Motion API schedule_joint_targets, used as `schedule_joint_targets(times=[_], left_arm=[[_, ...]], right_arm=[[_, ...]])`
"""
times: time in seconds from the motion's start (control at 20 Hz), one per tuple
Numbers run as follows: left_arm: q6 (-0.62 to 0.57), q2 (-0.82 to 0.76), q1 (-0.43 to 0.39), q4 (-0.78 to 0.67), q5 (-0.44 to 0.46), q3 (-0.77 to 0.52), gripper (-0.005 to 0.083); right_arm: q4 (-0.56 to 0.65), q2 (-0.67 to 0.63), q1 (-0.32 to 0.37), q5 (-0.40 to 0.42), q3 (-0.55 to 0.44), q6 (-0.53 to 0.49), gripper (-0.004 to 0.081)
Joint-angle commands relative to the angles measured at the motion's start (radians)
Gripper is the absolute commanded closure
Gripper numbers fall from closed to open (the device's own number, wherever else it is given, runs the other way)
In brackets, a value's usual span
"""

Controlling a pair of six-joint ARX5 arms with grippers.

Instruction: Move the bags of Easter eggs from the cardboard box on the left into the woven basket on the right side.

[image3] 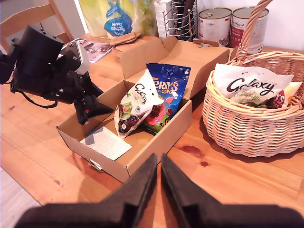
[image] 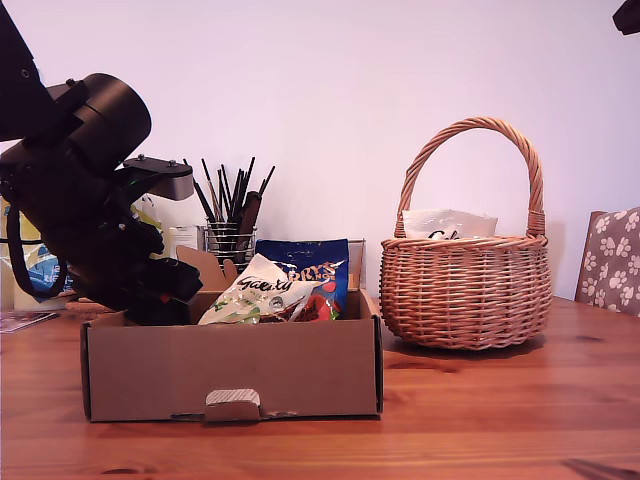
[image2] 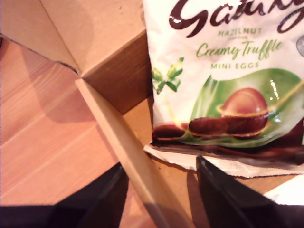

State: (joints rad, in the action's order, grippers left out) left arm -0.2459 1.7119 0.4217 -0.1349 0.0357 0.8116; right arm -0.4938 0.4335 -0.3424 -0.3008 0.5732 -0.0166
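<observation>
The cardboard box stands at the exterior view's left. A white-green Galaxy bag and a dark blue Terry's bag lean upright inside it. My first gripper is open at the box's side far from the basket, one finger on each side of the wall, just short of the Galaxy bag. The woven basket at the exterior view's right holds another white Galaxy bag. My second gripper hovers high, shut on nothing.
A mesh pot of black sticks stands behind the box. A kitchen towel pack and two tins line the table's back. A paper slip lies in the box. A paw-print chair is at the exterior view's right.
</observation>
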Motion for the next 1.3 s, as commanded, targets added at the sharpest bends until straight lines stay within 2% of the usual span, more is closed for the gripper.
schedule_joint_targets(times=[0.0,0.35,0.4,0.55,0.7,0.9,1.1,1.25], left_arm=[[0.013,-0.017,-0.006,0.006,-0.027,-0.005,0.0396],[0.013,-0.017,-0.006,-0.002,-0.027,-0.005,0.0381],[0.012,-0.017,-0.006,-0.008,-0.027,-0.005,0.0353],[0.010,-0.024,-0.006,-0.021,-0.027,-0.005,0.0187],[0.010,-0.055,0.003,-0.016,-0.027,-0.004,0.0184],[-0.002,-0.181,0.035,0.021,-0.034,-0.004,0.0185],[-0.024,-0.267,0.070,0.054,-0.203,-0.004,0.0185],[-0.015,-0.252,0.094,0.050,-0.240,-0.004,0.0184]], right_arm=[[0.005,0.001,0.008,0.012,-0.024,0.000,0.0775],[0.010,0.022,0.010,0.031,-0.023,0.000,0.0777],[0.009,0.027,0.010,0.031,-0.023,0.000,0.0777],[0.010,0.042,0.010,0.031,-0.023,0.000,0.0777],[0.010,0.056,0.010,0.031,-0.023,0.000,0.0777],[0.011,0.077,0.010,0.031,-0.023,0.000,0.0777],[0.025,0.099,0.010,0.031,-0.023,0.000,0.0778],[0.029,0.117,0.010,0.031,-0.023,0.000,0.0778]])
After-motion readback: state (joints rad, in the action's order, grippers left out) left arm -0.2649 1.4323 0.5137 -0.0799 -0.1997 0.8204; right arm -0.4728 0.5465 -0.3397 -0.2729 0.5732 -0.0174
